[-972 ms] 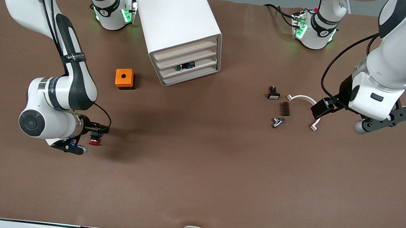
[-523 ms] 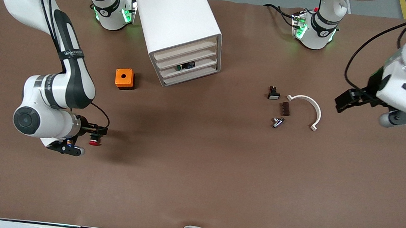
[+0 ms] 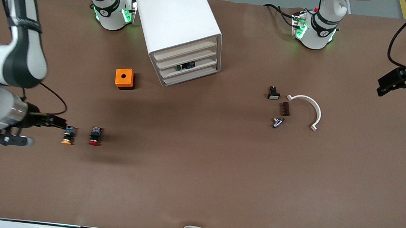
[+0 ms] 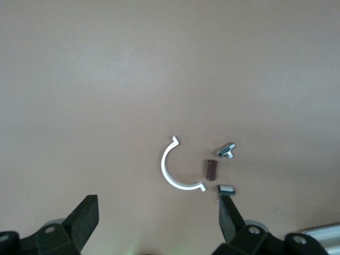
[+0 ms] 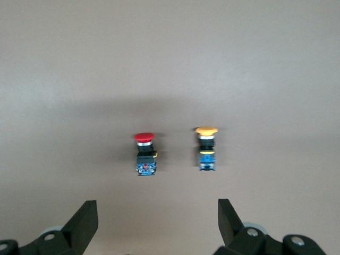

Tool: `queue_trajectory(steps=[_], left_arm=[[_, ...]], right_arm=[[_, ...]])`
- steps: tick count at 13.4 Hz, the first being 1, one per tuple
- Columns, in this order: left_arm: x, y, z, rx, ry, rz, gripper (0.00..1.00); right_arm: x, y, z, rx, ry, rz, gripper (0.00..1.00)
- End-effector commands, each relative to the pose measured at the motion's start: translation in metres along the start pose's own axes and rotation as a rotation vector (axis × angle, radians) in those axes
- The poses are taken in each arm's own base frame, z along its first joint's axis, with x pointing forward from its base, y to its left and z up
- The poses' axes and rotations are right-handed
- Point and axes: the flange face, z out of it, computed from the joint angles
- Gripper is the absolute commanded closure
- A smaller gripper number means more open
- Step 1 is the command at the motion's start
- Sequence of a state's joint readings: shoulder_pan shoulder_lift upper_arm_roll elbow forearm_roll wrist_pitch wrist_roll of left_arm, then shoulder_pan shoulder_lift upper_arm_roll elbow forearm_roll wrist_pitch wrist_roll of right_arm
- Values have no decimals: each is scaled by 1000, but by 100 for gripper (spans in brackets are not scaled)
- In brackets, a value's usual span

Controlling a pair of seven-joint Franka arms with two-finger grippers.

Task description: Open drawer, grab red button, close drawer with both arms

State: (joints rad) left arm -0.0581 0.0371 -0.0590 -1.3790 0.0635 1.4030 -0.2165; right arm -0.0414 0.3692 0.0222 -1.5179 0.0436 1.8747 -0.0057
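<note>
— Where's the button (image 3: pixel 95 135)?
— On the bench (image 3: pixel 196 173) beside the orange one (image 3: pixel 68 135). My right claw (image 5: pixel 154 226) and left claw (image 4: pixel 156 223) are released, empty. Drawer (image 3: pixel 186 56) looks closed; little seems left

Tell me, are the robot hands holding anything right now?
No. The right gripper is open, and the red button lies on the table. The left gripper is open and empty too.

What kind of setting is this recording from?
Most likely a robotics lab bench: a brown-covered table with two arm bases mounted at its edge, a white drawer cabinet, and loose parts such as the red button laid out.
</note>
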Motion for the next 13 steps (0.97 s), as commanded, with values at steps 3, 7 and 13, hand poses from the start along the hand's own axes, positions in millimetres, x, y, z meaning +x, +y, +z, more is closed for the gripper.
queue_trajectory(steps=[3, 7, 13], left_arm=[[-26, -11, -11, 2, -11, 25, 0], [-41, -13, -7, 6, -25, 28, 0], [-60, -10, 0, 8, -22, 34, 0]], right_arm=[[-51, 14, -93, 8, 40, -42, 0], [-87, 30, -132, 14, -39, -17, 0], [-102, 44, -156, -6, -41, -4, 0]])
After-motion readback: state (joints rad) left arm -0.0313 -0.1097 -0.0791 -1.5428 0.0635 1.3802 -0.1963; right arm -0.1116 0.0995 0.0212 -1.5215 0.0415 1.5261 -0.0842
